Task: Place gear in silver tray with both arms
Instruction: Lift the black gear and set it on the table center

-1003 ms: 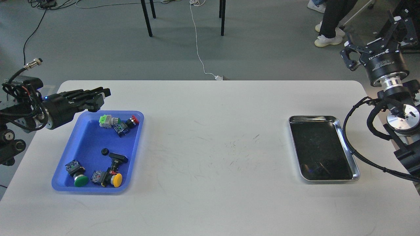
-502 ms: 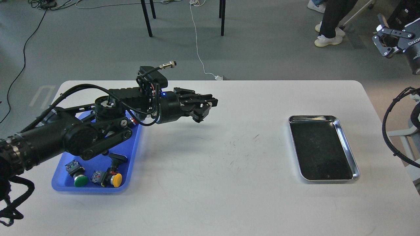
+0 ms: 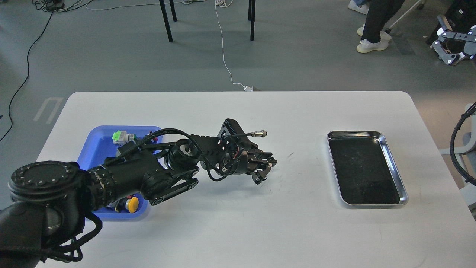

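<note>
**A:** Where was the silver tray (image 3: 395, 160) versus the left gripper (image 3: 264, 170)?

**B:** At its 3 o'clock, well apart, long axis running 12 to 6. The right gripper (image 3: 452, 46) hung off at the tray's 1 o'clock, fingers spread.

**A:** Left holding the gear?

**B:** Couldn't tell, too dark; maybe.

White rounded-corner surface (image 3: 238, 230) scuffed with fine dark marks near its middle, blue plastic tray (image 3: 97, 139) of push-button parts resting at its left, silver tray (image 3: 395, 163) with dark bottom lying at its right, well apart
</note>
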### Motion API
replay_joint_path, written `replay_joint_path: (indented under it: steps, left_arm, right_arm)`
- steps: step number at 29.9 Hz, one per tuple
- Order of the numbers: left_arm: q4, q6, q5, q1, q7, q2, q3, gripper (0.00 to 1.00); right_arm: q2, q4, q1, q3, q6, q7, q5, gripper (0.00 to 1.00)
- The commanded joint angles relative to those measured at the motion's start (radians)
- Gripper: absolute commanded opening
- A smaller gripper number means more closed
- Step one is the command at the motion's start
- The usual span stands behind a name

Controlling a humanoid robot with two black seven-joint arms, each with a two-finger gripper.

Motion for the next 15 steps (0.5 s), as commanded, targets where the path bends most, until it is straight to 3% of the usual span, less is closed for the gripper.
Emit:
replay_joint_path:
  steps: [1,9,15]
  left_arm:
    - [0.054,0.0,-0.001,0.0,0.0,-0.001,0.001,0.2]
    - [0.051,0.01,-0.001,0.014,-0.003,-0.001,0.022,0.31]
    - [0.028,0.074,-0.02,0.029,-0.015,-0.001,0.031,0.61]
  right_arm:
    - [0.0,0.0,0.001,0.0,-0.002,-0.001,0.0,0.99]
    - [0.009,-0.002,0.012,-0.003,-0.005,-0.001,-0.005,0.99]
    - [0.009,-0.005,0.021,-0.005,-0.008,-0.001,-0.006,0.99]
